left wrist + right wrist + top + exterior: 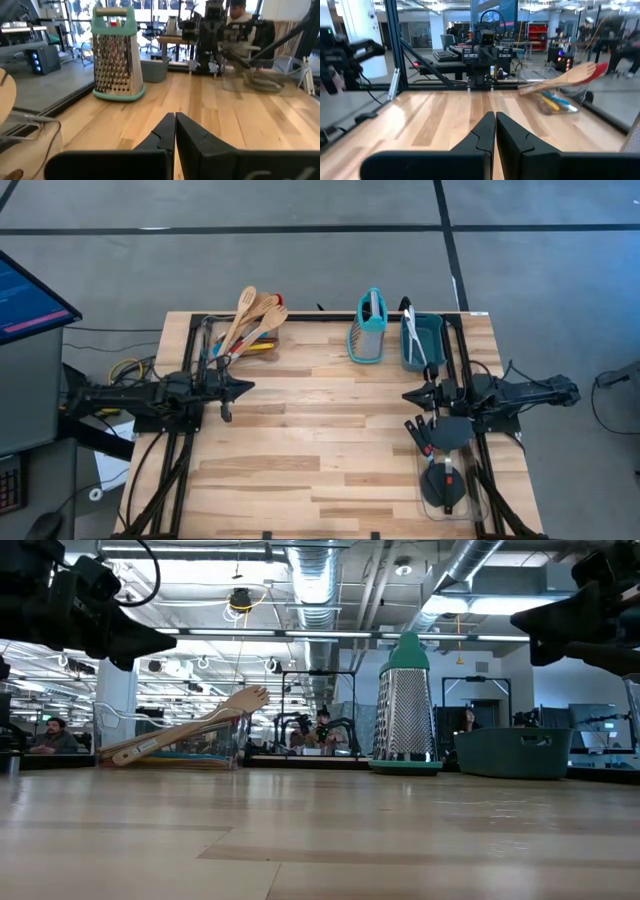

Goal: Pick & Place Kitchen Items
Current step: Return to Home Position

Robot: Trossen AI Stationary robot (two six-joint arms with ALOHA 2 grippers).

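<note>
I am seeing wooden spoons [255, 315] leaning bunched, bowls up, beside red, blue and yellow spoons [258, 346] at upper left. A teal box grater [369, 330] is standing upright at upper centre. At lower right, black spatulas [447, 432] are leaning in a clear bin.

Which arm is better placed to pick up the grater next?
Right, probably. The grater stands right of centre, nearer the right tool than the left tool; both are shut and empty.

Matte black arms [120, 395] carry wedge-tapered left tool [248, 387] and right tool [406, 395].
</note>
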